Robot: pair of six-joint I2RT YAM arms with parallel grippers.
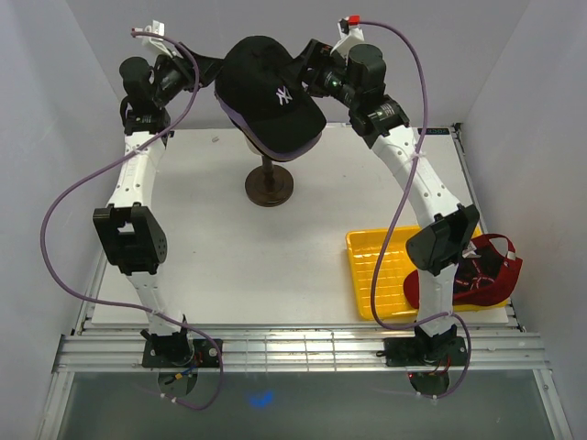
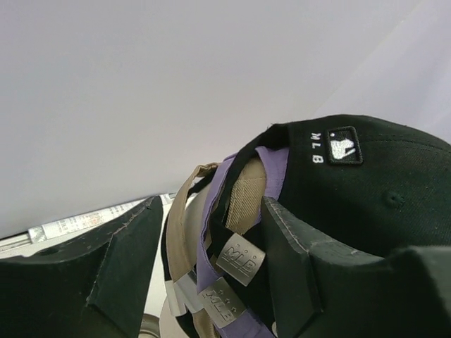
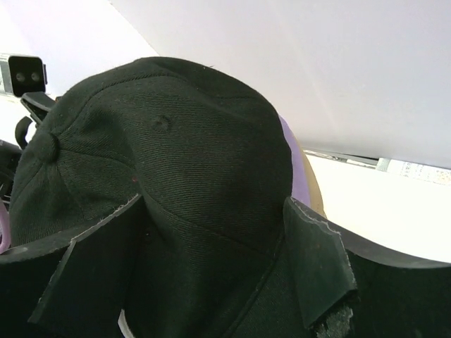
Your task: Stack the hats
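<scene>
A black NY cap [image 1: 271, 92] tops the stack of hats on the mannequin head. A lavender brim [image 1: 280, 152] peeks out under it. My left gripper [image 1: 209, 71] is at the back of the stack, open. In the left wrist view its fingers [image 2: 123, 264] straddle the tan strap [image 2: 180, 225], the lavender strap [image 2: 211, 232] and the MLB buckles [image 2: 241, 258]. My right gripper [image 1: 305, 66] is open at the other side. Its jaws [image 3: 215, 204] stand wide around the black cap's crown [image 3: 183, 141]. A red cap [image 1: 481, 275] lies at the table's right edge.
The dark wooden stand [image 1: 269, 187] rises from the table's back middle. A yellow tray [image 1: 367, 266] sits at the front right, beneath the red cap and partly under the right arm. White walls close in on both sides and behind.
</scene>
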